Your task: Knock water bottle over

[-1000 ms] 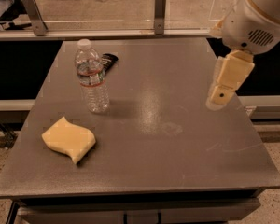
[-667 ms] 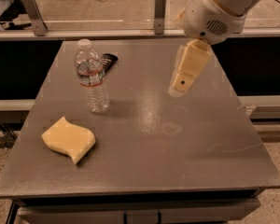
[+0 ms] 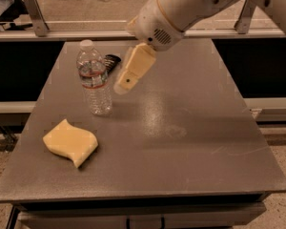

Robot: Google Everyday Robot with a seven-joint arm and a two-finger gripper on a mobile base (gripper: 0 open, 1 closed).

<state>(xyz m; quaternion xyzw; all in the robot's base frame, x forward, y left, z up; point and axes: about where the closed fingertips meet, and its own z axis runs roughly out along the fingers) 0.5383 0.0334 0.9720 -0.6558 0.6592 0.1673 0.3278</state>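
Note:
The water bottle (image 3: 94,78) stands upright on the left part of the grey table (image 3: 181,142). It is clear and ribbed, with a white cap and a red-edged label band. My gripper (image 3: 123,86) hangs from the white arm that comes in from the upper right. Its cream fingers point down and to the left. The tip is just right of the bottle at label height, a small gap away.
A yellow sponge (image 3: 70,142) lies on the table near the front left. A small dark object (image 3: 112,61) lies behind the bottle. A metal rail with posts (image 3: 35,13) runs along the far edge.
My arm and gripper have swept left across the table, from the right side to just beside the bottle. The bottle still stands in the same spot.

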